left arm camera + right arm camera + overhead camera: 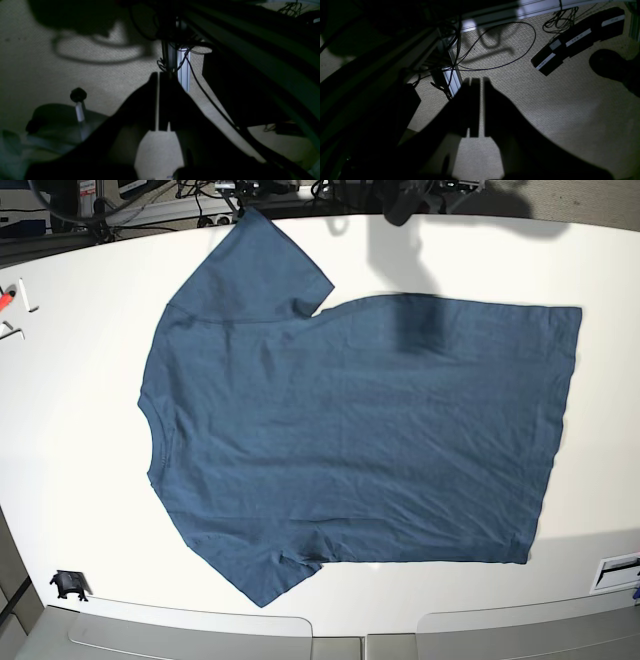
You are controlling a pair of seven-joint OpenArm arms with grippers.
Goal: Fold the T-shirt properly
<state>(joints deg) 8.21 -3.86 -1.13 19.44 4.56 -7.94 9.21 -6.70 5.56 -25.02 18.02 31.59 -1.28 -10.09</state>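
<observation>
Base view shows the T-shirt (350, 430) spread flat and unfolded on the desk (70, 480); every fold remains to be made. Left hand (158, 102) and right hand (481, 107) hang closed, empty, away from it.

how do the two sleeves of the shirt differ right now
The top sleeve of the T-shirt reaches the far table edge; the bottom sleeve stops short of the near edge. The top sleeve looks broad with a squared cuff; the bottom one looks narrower, ending in a point. Both lie flat and unfolded.
</observation>
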